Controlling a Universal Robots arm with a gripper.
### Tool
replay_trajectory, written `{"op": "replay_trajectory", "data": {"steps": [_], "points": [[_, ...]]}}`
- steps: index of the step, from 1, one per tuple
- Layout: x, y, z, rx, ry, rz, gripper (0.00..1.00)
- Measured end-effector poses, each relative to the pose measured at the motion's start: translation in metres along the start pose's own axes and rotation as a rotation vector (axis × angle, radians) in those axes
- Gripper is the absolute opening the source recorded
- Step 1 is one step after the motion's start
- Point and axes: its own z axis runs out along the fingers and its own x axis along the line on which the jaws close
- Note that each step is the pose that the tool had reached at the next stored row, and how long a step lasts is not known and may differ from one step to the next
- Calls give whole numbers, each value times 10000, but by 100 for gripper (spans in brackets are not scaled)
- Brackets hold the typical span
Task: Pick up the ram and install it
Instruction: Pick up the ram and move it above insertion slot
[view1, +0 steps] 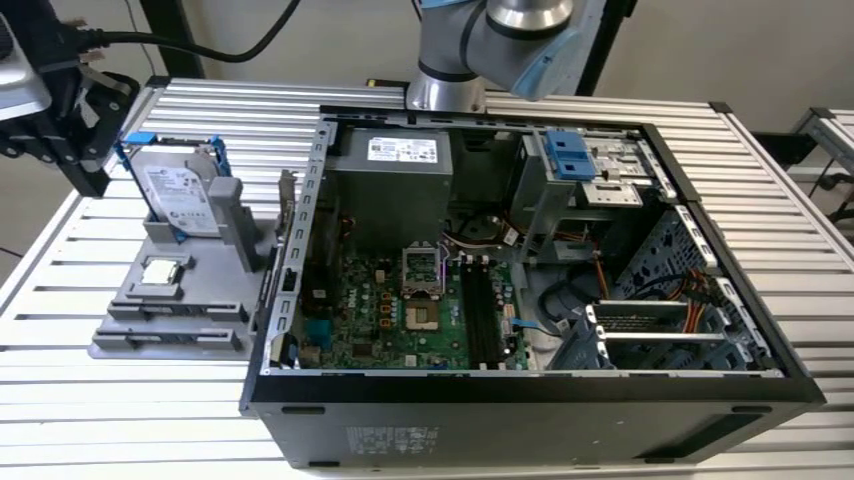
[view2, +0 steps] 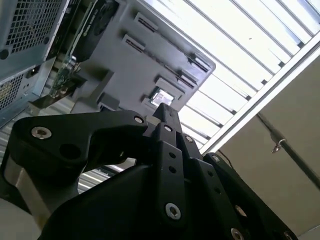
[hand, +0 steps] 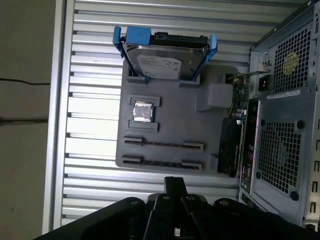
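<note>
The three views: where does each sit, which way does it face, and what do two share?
Exterior view: off the arm, looking down into the open computer case; the arm shows beyond it.
First wrist view: on the wrist, looking down past the gripper onto the gray parts holder.
Second wrist view: on the wrist, looking slantwise past the gripper at that holder.
Shared: both wrist views show holder and gripper.
</note>
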Motion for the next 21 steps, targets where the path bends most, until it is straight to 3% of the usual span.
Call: {"op": "replay_trajectory", "data": {"steps": [21], "points": [[0,0,-1,-5,120,-2514,0]]}}
